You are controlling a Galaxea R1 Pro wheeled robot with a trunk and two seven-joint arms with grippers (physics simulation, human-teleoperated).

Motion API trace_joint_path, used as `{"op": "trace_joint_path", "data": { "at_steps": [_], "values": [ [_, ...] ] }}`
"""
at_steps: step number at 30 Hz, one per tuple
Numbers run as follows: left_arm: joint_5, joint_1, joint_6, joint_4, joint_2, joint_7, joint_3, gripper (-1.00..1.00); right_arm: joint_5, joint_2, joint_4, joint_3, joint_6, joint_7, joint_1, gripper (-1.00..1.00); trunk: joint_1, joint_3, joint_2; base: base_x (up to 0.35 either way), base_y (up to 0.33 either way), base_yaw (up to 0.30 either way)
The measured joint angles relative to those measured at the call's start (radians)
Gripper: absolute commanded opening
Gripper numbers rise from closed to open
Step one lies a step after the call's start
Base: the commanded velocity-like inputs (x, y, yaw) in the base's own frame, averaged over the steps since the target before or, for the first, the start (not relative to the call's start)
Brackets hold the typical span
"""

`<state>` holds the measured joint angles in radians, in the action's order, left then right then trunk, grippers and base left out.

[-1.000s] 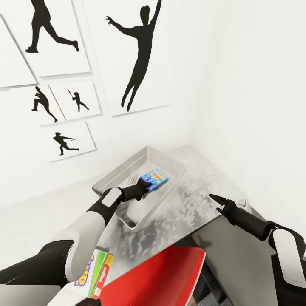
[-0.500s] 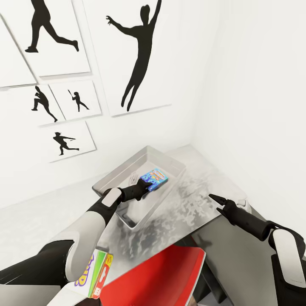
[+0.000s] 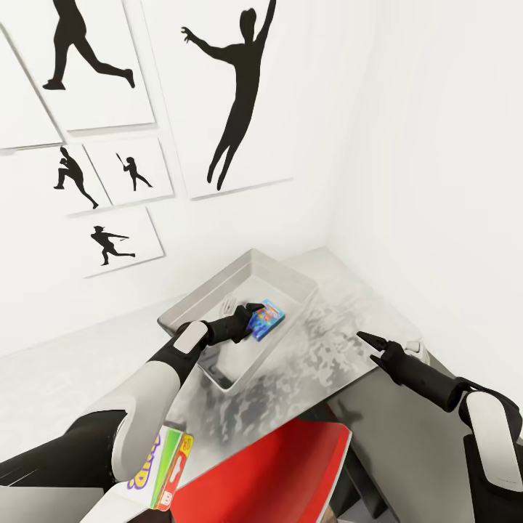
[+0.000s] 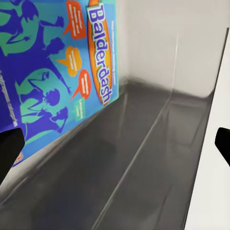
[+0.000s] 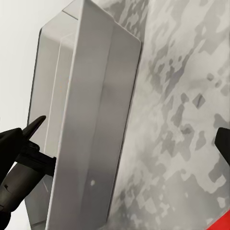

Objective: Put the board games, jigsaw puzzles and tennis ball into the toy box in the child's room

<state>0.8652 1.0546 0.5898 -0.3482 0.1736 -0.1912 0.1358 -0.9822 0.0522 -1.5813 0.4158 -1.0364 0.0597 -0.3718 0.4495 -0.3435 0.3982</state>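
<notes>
blue board game (image 3: 266,317): lying tilted inside the toy box (image 3: 218,290) on the worktop (image 3: 341,327)
handling: looking light, stiff, slick; gripping across an edge
left end effector (image 3: 249,320): spreading wide beside it
right end effector (image 3: 368,341): hovering, gaping wide

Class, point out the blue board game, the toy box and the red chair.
blue board game (image 3: 267,317): head view, its printed cover.
toy box (image 3: 282,274): head view, its far rim.
red chair (image 3: 276,472): head view, its seat.

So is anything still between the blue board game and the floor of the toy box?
Nothing visible. The blue board game is already inside the toy box, tilted, with the left gripper beside it and open in the left wrist view. The box floor under the carton looks bare.
</notes>
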Motion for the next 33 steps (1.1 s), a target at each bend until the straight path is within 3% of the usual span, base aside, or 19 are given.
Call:
{"op": "trace_joint_path", "data": {
  "at_steps": [33],
  "values": [
    [0.000, 0.000, 0.004, -0.003, 0.000, 0.000, -0.001, 1.00, -0.001, 0.000, 0.000, 0.000, 0.000, 0.000, 0.000, 1.00, 0.000, 0.006, 0.000, -0.007, 0.000, 0.000]
  ]
}}
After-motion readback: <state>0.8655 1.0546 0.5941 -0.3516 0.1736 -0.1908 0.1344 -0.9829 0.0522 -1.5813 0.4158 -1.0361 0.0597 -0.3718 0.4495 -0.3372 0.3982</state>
